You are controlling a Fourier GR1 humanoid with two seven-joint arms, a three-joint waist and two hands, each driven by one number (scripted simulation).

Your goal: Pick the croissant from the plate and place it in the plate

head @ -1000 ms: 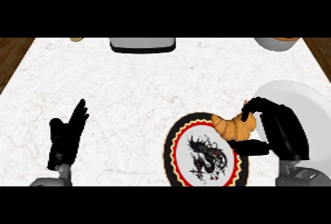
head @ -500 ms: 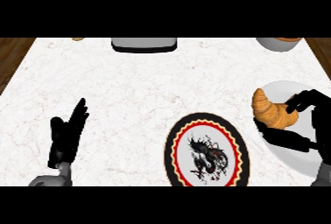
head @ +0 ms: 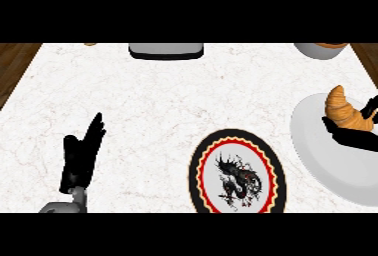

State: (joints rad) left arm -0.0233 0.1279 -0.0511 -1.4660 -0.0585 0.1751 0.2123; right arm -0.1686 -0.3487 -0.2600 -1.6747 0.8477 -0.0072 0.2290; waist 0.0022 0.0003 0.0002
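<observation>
Head view shows my right hand (head: pixel 354 134) at the right edge, its black fingers curled round the lower part of the croissant (head: pixel 344 109). I see the croissant tilted, its narrow tip pointing up, over the plain white plate (head: pixel 325 160); whether it touches the plate I cannot tell. Just left of that plate sits the dragon plate (head: pixel 238 172), with its black and red rim and a dark dragon figure in the middle, bare of food. My left hand (head: pixel 81 155) rests at the lower left on the marble counter (head: pixel 170 100), fingers straight and pointing up, holding nothing.
</observation>
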